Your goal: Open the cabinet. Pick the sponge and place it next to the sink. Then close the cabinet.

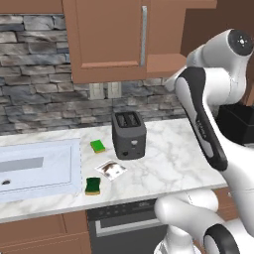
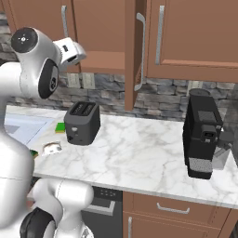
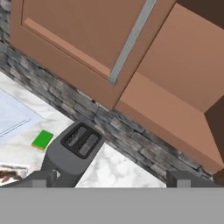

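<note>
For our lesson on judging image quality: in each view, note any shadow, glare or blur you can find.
Left base view: soft, even light, faint shade beside the toaster, no glare. Right base view: sharp throughout, the coffee machine a flat black. Hand view: crisp, the cabinet evenly lit, its open inside dark at the top right.

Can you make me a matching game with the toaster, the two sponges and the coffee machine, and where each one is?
Things:
1. toaster
2. light-green sponge
3. dark green sponge
4. coffee machine

Places:
A. near the counter's front edge, beside the sink
B. far right of the counter
C. middle of the counter, under the cabinet
D. just left of the toaster

Pairs: 1-C, 2-D, 3-A, 4-B
</note>
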Robot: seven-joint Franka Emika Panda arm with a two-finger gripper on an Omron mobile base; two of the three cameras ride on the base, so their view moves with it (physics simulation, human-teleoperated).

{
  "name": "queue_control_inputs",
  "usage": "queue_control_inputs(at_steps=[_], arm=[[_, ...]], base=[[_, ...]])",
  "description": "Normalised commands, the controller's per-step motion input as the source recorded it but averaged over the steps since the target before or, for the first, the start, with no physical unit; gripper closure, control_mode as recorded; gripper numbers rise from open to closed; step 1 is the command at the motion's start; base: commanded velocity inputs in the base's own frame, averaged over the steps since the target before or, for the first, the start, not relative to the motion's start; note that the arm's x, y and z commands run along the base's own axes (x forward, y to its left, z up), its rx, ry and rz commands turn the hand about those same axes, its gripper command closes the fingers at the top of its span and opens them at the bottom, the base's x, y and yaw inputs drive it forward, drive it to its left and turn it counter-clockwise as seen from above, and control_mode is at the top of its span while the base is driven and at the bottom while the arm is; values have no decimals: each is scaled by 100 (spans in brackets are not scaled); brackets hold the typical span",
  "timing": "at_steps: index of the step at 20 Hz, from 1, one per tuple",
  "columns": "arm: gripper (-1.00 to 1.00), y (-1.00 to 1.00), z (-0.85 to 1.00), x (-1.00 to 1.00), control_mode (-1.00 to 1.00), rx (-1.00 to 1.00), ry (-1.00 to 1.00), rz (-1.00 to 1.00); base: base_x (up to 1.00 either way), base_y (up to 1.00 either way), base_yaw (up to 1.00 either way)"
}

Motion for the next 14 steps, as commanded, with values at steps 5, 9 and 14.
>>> queue_control_inputs(at_steps=[5,9,14], arm=[[-100,-18,0,-60,-100,0,1,-1],[-100,0,0,-70,-100,0,2,0],[-100,0,0,-59,-100,0,0,0]], base=[[0,0,0],[0,0,0],[0,0,0]])
